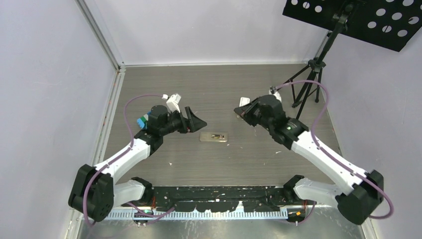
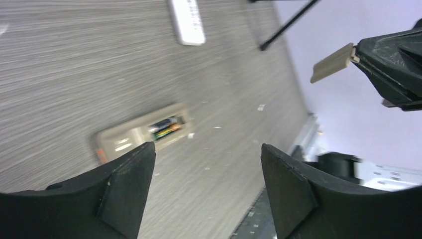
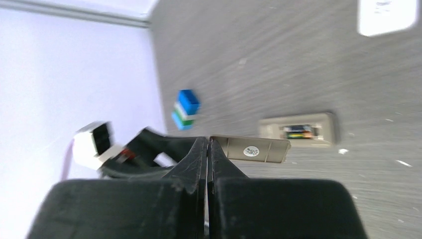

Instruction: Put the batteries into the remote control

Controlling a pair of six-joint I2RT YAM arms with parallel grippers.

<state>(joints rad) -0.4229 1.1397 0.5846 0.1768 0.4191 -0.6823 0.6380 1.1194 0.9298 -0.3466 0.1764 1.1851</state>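
The remote control (image 1: 214, 137) lies back up at the table's middle. It looks pale tan in the left wrist view (image 2: 130, 137) and the right wrist view (image 3: 298, 128). Dark batteries (image 2: 164, 127) with green and red marks sit in its open recess (image 3: 297, 131). My right gripper (image 1: 242, 113) hovers right of and behind the remote. It is shut (image 3: 209, 142) on the edge of a flat tan battery cover (image 3: 254, 150), which also shows in the air in the left wrist view (image 2: 332, 62). My left gripper (image 1: 198, 121) is open and empty (image 2: 208, 149), just left of the remote.
A white flat rectangular object (image 2: 187, 20) lies on the table beyond the remote, also in the right wrist view (image 3: 387, 15). A black tripod (image 1: 311, 82) stands at the back right. Small white flecks (image 2: 261, 106) dot the table. Walls close in the left, back and right sides.
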